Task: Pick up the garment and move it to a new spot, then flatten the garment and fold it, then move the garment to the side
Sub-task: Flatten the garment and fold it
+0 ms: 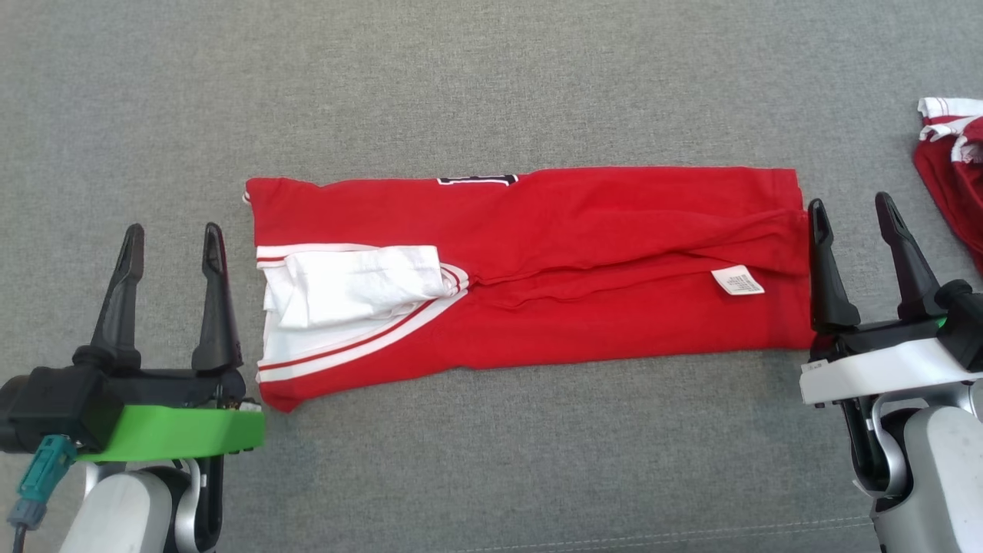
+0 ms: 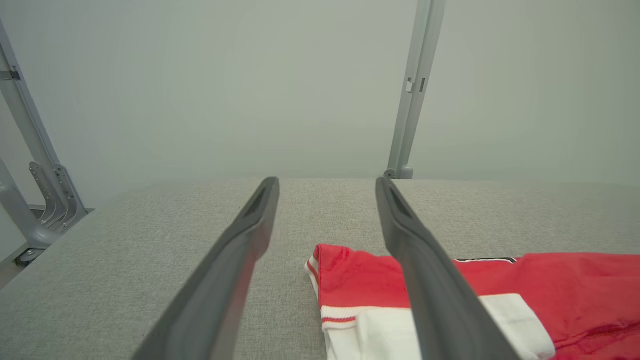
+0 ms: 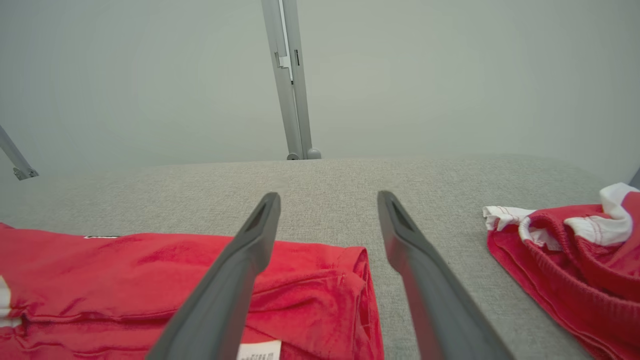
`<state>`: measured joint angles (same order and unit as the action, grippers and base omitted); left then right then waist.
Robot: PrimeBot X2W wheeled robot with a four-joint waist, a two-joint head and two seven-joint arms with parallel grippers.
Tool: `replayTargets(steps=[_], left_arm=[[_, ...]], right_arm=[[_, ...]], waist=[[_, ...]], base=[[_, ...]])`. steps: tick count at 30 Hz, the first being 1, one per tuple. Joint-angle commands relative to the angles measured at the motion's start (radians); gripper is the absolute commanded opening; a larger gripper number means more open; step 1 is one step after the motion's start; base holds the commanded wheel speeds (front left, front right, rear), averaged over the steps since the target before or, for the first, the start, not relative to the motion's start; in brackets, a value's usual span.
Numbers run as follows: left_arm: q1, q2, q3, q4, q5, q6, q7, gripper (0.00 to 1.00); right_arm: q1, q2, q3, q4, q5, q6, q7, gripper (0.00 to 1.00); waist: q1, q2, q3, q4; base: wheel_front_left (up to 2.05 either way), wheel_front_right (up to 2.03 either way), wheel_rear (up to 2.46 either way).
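Observation:
The garment point(image 1: 584, 253) is a red shirt with white, red-striped sleeves, folded into a long band lying flat across the grey cushion; a white label shows near its right end. My left gripper point(image 1: 170, 236) stands open just off the garment's left end, nothing between its fingers. At the garment's right end my right gripper point(image 1: 848, 209) is open too, its left finger over the red edge. The left wrist view shows the garment's point(image 2: 550, 285) sleeve end under the open left gripper point(image 2: 327, 186). In the right wrist view the garment's point(image 3: 125, 280) right end lies below the open right gripper point(image 3: 328, 200).
A second red and white garment point(image 1: 952, 169) lies crumpled at the far right edge, close to my right gripper; it is also seen as a heap point(image 3: 570, 255) in the right wrist view. The grey fabric surface point(image 1: 491, 84) stretches beyond, with metal frame posts point(image 2: 412, 90) behind it.

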<state>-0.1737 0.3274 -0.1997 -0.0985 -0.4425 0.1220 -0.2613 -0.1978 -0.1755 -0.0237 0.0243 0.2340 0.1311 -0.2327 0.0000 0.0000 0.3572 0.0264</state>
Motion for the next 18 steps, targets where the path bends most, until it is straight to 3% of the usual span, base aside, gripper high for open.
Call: replayTargets(steps=[1, 10, 18], left_arm=[[0.015, -0.003, -0.002, 0.004, 0.011, -0.006, -0.004, 1.0], [-0.003, -0.012, 0.003, 0.027, 0.039, -0.036, -0.004, 1.0], [-0.035, -0.021, -0.006, 0.042, 0.05, -0.055, -0.004, 1.0]], right_arm=[[0.01, 0.002, -0.003, 0.005, -0.001, -0.001, -0.001, 1.0], [-0.022, -0.008, -0.027, 0.058, 0.022, -0.001, 0.016, 1.0], [-0.081, -0.039, -0.048, 0.231, 0.053, -0.001, 0.043, 1.0]], waist=[[0.0, 0.0, -0.003, 0.003], [0.0, 0.0, 0.002, 0.018], [0.0, 0.0, 0.026, 0.048]], base=[[0.0, 0.0, 0.0], [0.0, 0.0, 0.0], [0.0, 0.0, 0.0]])
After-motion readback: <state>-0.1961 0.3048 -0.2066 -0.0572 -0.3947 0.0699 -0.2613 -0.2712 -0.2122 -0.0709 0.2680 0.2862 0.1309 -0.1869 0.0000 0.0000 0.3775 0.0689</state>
